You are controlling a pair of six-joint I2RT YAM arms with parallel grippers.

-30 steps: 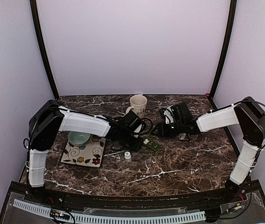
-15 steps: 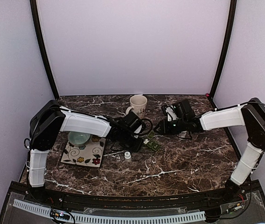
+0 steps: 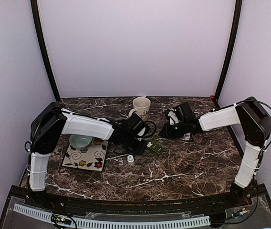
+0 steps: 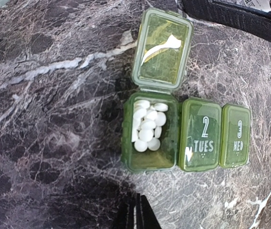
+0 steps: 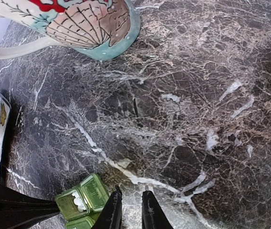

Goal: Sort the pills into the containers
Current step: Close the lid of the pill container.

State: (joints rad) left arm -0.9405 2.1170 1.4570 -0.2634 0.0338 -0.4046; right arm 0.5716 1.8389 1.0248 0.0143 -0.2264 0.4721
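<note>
On the dark marble table (image 3: 183, 167), both my arms reach in toward the middle. Left arm (image 3: 85, 125) stretches across above the floral plate (image 3: 85, 157), right arm (image 3: 221, 119) comes in from the far right side.

Plate sits at the left, with a pale green bowl (image 3: 80, 141) on its far edge. Cream mug (image 3: 141, 107) stands upright near the back, behind both grippers.

Pill box (image 4: 200, 141): dark green, three joined compartments, flat on the table between my two grippers, in front of the mug and right of the plate. First compartment has its lid flipped back. "2 TUES" and "3 WED" lids are down.

Left gripper (image 4: 136, 212) hovers just beside the open compartment, fingers pressed together, nothing in them. Right gripper (image 5: 130, 210) is low over bare marble just beside the box, fingers a narrow gap apart, nothing between.

Small white cap-like object (image 3: 130, 160) sits near the plate's right edge.

White round pills (image 4: 147, 126) are piled in the open compartment.
</note>
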